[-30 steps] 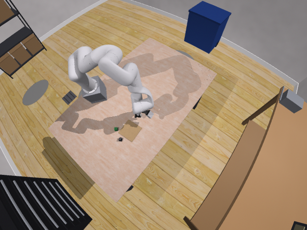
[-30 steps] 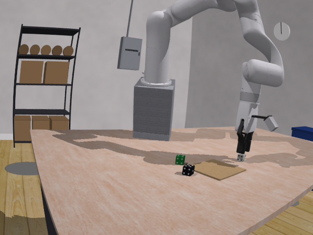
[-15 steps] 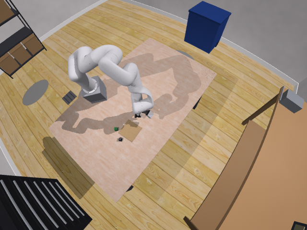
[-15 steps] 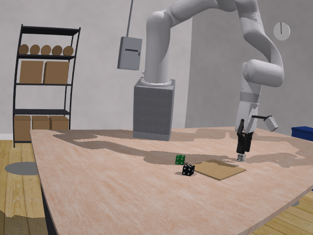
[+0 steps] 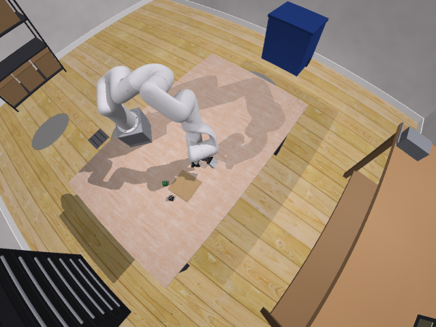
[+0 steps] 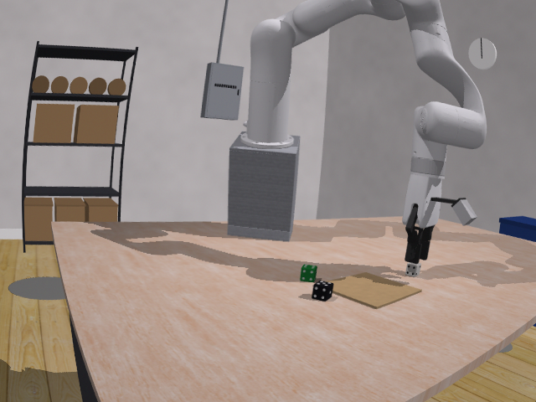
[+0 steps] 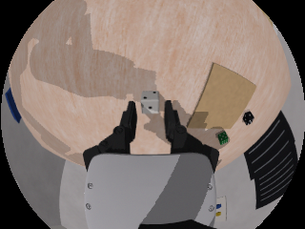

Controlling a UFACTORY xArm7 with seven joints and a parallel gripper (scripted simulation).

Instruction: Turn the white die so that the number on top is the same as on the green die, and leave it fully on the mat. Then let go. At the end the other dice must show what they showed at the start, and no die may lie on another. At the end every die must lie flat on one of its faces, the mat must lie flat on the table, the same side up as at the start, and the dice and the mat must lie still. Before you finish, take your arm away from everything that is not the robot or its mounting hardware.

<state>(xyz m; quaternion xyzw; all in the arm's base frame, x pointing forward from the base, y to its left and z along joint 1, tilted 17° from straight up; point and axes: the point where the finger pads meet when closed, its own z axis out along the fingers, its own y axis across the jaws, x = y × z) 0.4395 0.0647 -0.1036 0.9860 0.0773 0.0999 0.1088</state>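
The white die (image 6: 412, 269) lies on the bare table just beyond the far corner of the tan mat (image 6: 374, 289), off the mat. My gripper (image 6: 414, 258) points straight down right above it, fingers apart, one to each side of the die and not pressing on it. In the wrist view the white die (image 7: 151, 101) sits between the fingertips of my gripper (image 7: 150, 109). The green die (image 6: 308, 273) lies on the table left of the mat. Its top number is too small to read. In the top view my gripper (image 5: 195, 163) hides the white die.
A black die (image 6: 322, 290) lies on the table by the mat's left corner, close in front of the green die. The arm's grey base block (image 6: 263, 190) stands at the back of the table. A blue bin (image 5: 293, 37) stands on the floor beyond the table.
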